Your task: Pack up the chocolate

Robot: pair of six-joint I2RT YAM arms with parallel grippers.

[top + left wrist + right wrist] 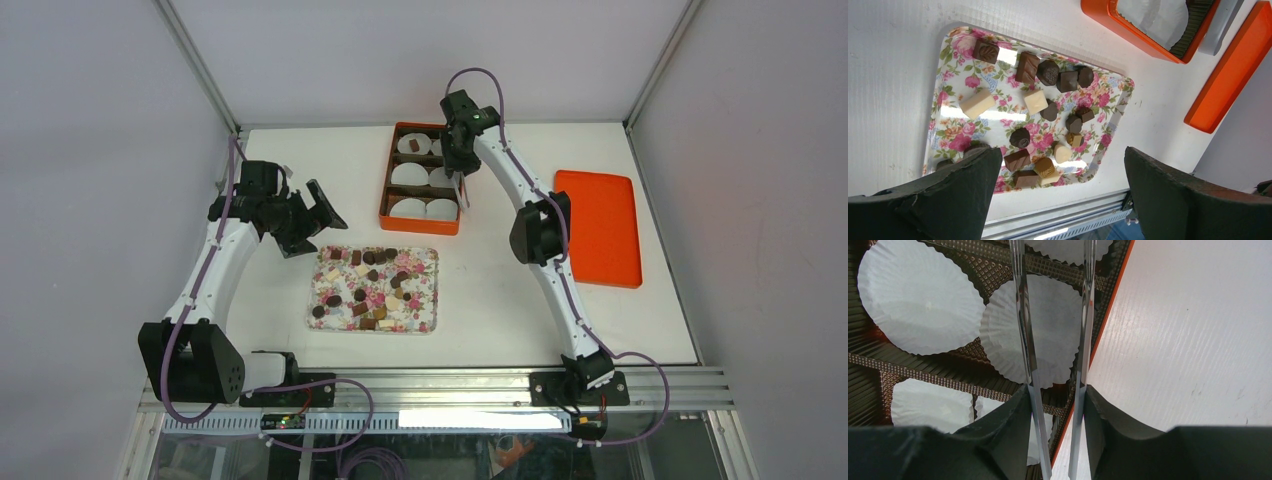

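The chocolate (372, 285) lies as several dark, light brown and cream pieces on a floral tray (425, 322). One dark piece (414, 145) sits in a paper cup at the far left of the orange box (383, 180). My left gripper (312, 215) is open and empty, above the table just left of the tray's far corner. In the left wrist view (1060, 155) the chocolates (1035, 101) and the tray (1120, 107) lie beyond its fingers. My right gripper (458, 150) is shut on metal tongs (1020, 315) over the box's right side, above an empty white paper cup (1053, 330).
The box holds several white paper cups (408, 175) in brown dividers (948, 367). An orange lid (598, 226) lies on the table at the right. The metal rail (430, 385) runs along the near edge. The enclosure walls stand close on the left, right and far sides.
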